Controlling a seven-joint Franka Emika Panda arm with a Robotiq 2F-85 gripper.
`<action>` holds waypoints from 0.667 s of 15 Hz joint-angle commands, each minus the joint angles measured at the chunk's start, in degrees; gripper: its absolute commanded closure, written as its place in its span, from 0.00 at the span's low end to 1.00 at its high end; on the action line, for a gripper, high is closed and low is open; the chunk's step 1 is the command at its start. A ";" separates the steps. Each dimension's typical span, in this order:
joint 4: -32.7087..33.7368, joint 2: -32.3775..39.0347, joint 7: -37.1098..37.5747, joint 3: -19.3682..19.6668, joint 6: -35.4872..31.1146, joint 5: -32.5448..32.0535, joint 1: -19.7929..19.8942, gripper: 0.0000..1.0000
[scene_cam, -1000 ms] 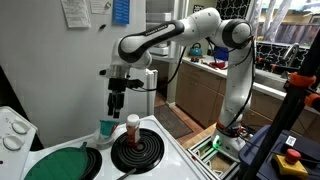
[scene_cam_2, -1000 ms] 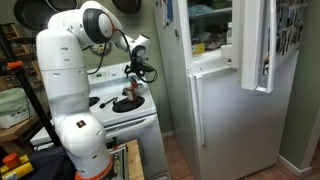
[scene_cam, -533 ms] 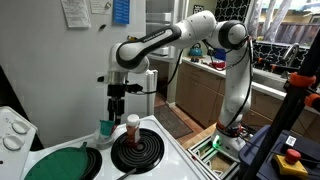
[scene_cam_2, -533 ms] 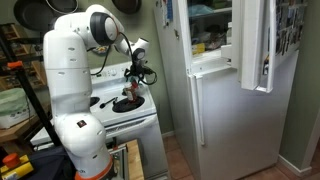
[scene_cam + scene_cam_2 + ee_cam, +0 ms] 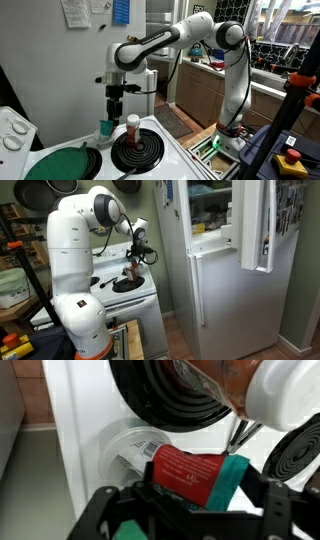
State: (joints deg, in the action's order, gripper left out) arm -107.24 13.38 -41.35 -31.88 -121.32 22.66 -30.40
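My gripper (image 5: 114,108) hangs open over the back of a white stove top (image 5: 170,150), just above a small clear container with a red and teal packet in it. In the wrist view the packet (image 5: 195,470) lies between my two dark fingers (image 5: 190,512), which flank it without visibly closing on it. Beside it, a bottle with a white cap (image 5: 132,127) stands on a black coil burner (image 5: 137,153). The bottle (image 5: 265,390) and burner (image 5: 160,400) fill the top of the wrist view. In an exterior view my gripper (image 5: 137,258) hovers over the stove (image 5: 120,288).
A green round lid (image 5: 60,163) covers the burner at the front left. The stove's knob panel (image 5: 12,130) is at far left. A white fridge (image 5: 220,270) with its upper door open stands beside the stove. Shelves and a counter lie behind the arm.
My gripper has moved slightly down over the clear container. The container and the bottle have not moved.
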 commanded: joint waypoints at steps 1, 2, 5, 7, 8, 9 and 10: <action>1.60 1.27 2.77 -0.62 -0.14 -3.07 -0.24 0.41; 1.84 1.38 3.06 -0.65 -0.07 -3.44 -0.24 0.45; 2.29 1.46 4.28 -0.70 0.02 -5.05 -0.39 0.45; 2.71 1.70 4.83 -0.80 0.00 -5.90 -0.44 0.40; 2.87 1.81 5.03 -0.86 0.03 -6.17 -0.43 0.43; 3.02 1.93 5.19 -0.91 0.04 -6.38 -0.41 0.47; 3.05 2.01 5.31 -0.97 -0.03 -6.47 -0.38 0.67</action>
State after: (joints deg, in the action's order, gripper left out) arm -105.12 14.35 -38.21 -32.29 -121.33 18.32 -30.62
